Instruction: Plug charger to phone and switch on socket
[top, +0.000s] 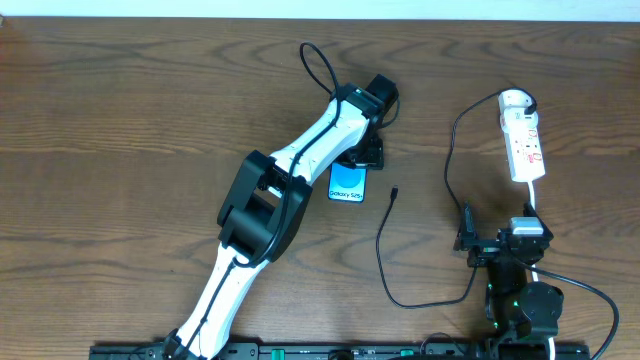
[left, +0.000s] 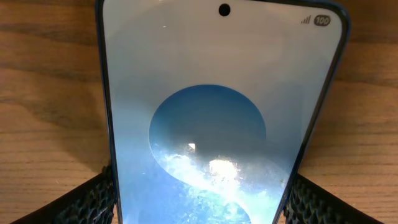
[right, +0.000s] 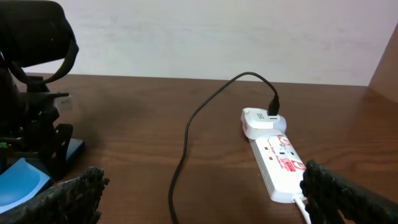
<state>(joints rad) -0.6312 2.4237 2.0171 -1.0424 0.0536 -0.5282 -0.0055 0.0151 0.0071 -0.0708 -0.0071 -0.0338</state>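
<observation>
The phone (top: 346, 183) lies flat on the table's middle, blue screen up, and fills the left wrist view (left: 217, 112). My left gripper (top: 359, 157) (left: 199, 202) is shut on its far end, one pad against each long edge. From the socket (top: 524, 145) (right: 280, 163) at the far right, the charger cable (top: 380, 250) (right: 186, 137) loops down across the table. Its plug tip (top: 395, 192) lies free just right of the phone. My right gripper (top: 505, 238) (right: 202, 199) stands open near the front right, empty, below the socket, with the cable running between its fingers.
A white cord (top: 533, 200) runs from the socket's near end toward the right arm. The left arm (top: 290, 180) stretches diagonally over the table's left half. A pale wall (right: 217, 37) bounds the far edge.
</observation>
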